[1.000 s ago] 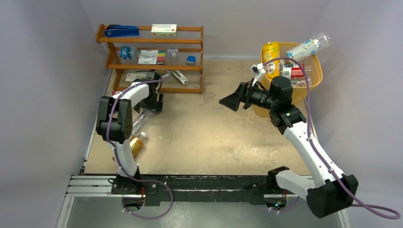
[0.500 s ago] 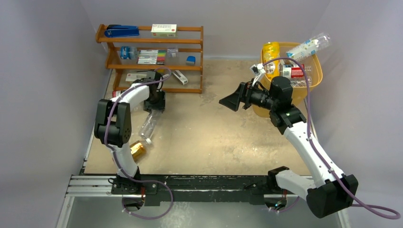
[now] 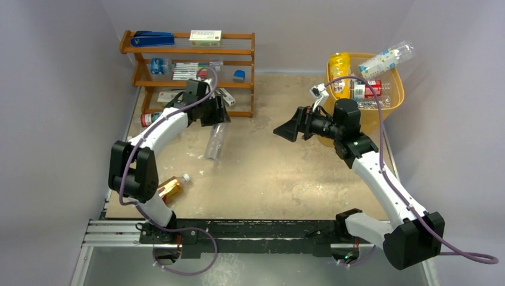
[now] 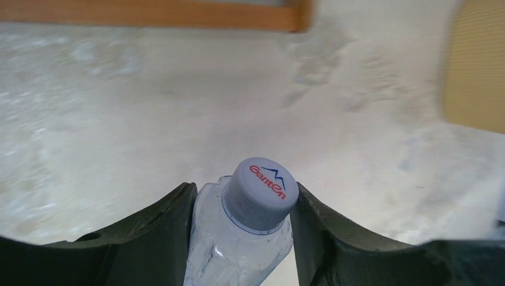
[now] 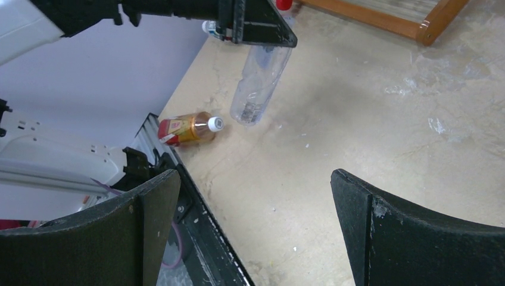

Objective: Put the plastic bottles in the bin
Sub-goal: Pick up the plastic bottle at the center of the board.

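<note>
The sandy table (image 3: 268, 173) is walled on three sides, with the bin (image 3: 400, 89) at its far right corner and a wooden shelf rack (image 3: 190, 59) of stationery at the far left. That leaves any bottle on the left a long way from its goal. The bin already holds several plastic bottles, one clear bottle (image 3: 387, 58) lying slanted over the rim because the pile beneath props it up. The left gripper (image 3: 215, 113) is in front of the rack, its jaws clamped on the neck of a crumpled clear bottle (image 3: 217, 141) just under the grey cap (image 4: 261, 190). Held there, the body hangs free below the fingers and seems to be off the table, a sensible hold for carrying it across. The right gripper (image 3: 289, 128) hovers just beside the bin with its jaws spread wide and nothing between them, facing the left side, probably placed to receive a handover. An amber bottle (image 3: 170, 189) lies on its side near the left arm's base, and a red-labelled bottle (image 3: 150, 117) lies by the rack's foot; both are yet to be binned.
</note>
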Controlling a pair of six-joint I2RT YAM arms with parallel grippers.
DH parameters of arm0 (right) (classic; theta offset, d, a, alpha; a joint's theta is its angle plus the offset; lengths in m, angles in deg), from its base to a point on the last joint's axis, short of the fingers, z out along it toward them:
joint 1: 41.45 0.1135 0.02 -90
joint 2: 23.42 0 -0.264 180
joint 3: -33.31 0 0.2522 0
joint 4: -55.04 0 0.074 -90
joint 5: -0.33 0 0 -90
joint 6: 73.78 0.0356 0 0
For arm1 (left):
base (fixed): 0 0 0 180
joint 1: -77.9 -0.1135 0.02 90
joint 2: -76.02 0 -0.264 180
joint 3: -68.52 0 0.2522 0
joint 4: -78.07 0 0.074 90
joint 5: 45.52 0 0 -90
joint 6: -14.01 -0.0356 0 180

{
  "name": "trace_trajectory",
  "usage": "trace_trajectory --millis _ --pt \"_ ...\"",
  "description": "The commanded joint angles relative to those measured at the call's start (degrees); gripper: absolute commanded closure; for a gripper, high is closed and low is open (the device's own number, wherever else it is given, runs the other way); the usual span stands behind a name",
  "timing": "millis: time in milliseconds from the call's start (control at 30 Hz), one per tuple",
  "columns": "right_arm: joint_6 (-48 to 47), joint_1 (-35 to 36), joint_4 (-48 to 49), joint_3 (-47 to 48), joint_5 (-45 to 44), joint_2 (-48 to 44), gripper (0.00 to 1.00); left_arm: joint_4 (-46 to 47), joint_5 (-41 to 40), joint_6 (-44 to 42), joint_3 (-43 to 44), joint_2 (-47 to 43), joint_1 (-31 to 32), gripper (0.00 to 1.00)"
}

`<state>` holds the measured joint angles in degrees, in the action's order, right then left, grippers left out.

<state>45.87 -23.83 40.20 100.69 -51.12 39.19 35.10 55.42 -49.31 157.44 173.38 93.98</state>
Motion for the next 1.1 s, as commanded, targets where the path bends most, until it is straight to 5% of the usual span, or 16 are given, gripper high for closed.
trace_trajectory --millis 0,600,1067 --pt "0.1 0.3 3.2 -0.5 -0.1 0.2 0.0 13.0 10.1 9.8 -1.8 -4.9 2.6 0.51" --pt "-2.9 9.1 2.1 0.0 -12.6 4.5 0.01 53.8 17.4 41.2 -9.2 -5.6 12.8 0.48" --pt "-2.8 9.9 3.4 -2.2 -18.1 4.6 0.08 64.1 17.1 48.5 -10.5 -4.4 18.4 0.45"
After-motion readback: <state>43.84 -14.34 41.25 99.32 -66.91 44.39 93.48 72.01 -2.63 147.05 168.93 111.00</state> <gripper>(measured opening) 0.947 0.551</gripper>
